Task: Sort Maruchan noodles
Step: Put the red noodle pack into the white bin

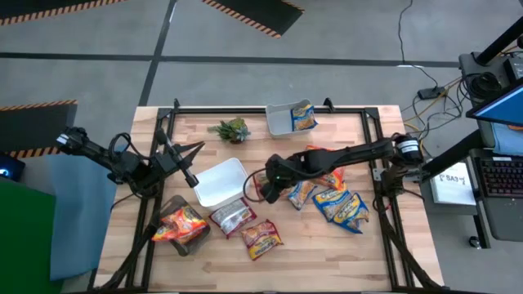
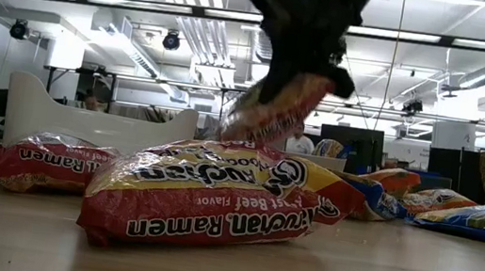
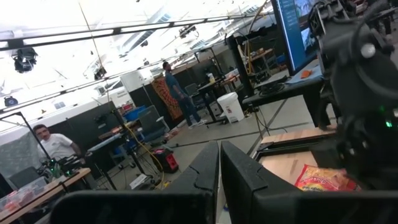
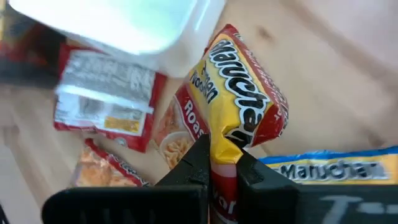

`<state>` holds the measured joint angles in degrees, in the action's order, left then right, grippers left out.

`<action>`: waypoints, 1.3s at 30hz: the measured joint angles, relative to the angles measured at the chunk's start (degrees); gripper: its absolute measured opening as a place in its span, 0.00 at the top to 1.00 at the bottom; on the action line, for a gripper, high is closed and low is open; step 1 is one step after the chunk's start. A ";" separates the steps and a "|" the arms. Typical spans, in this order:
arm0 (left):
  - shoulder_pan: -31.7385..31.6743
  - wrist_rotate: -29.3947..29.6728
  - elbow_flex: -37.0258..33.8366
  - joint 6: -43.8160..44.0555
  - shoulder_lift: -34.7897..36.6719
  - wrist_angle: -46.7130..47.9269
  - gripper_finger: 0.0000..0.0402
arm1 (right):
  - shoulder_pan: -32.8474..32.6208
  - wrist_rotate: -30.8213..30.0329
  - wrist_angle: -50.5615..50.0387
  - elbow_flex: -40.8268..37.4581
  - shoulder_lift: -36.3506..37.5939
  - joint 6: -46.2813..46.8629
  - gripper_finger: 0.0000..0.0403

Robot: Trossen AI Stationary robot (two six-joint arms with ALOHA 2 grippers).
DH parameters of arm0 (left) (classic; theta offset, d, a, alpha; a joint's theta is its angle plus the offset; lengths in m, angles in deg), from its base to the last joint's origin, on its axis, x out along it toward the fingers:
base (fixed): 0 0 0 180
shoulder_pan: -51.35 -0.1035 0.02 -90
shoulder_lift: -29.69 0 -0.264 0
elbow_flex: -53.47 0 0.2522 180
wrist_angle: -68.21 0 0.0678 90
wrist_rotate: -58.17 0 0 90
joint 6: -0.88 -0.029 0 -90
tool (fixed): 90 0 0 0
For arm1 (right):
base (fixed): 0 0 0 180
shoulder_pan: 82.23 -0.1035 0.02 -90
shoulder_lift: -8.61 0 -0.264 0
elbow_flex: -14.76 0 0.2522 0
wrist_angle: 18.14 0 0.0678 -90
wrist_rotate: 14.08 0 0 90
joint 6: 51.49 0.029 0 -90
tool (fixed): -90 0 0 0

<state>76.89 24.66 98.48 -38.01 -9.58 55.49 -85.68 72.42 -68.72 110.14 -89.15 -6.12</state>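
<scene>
Right pincer [image 4: 224, 165]: pinching a yellow-red packet [image 4: 245, 102] by its edge, mid-bench, beside white tub [image 1: 219, 181]
Left pincer [image 3: 220, 163]: pressed together, empty, left of tub
Other packets [image 1: 341, 204]: spread over bench and in tubs

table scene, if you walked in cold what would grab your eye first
The right gripper, jaws shut on the edge of a red-and-yellow ramen packet near the table's middle. Beside it sits a white tub, with more packets scattered along the near edge, and one blue-yellow packet already in a grey tub at the far edge.
</scene>
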 joint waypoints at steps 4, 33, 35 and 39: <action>0.00 -0.02 0.00 0.00 -0.02 -0.22 1.00 | 0.00 -3.86 -7.09 5.62 0.11 -2.60 0.98; 0.00 0.11 0.00 0.24 0.44 -0.37 1.00 | 9.09 2.69 -10.33 34.50 -16.41 -23.15 0.98; 0.00 0.12 0.00 0.22 0.52 0.05 1.00 | 9.31 3.25 -13.97 38.49 -19.32 -24.14 0.98; 0.00 0.15 0.00 0.22 0.59 0.15 1.00 | 9.42 6.48 -20.92 46.62 -25.26 -26.01 0.98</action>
<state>76.89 24.81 98.48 -37.79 -8.99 55.65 -76.26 78.89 -89.64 156.75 -114.41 -32.13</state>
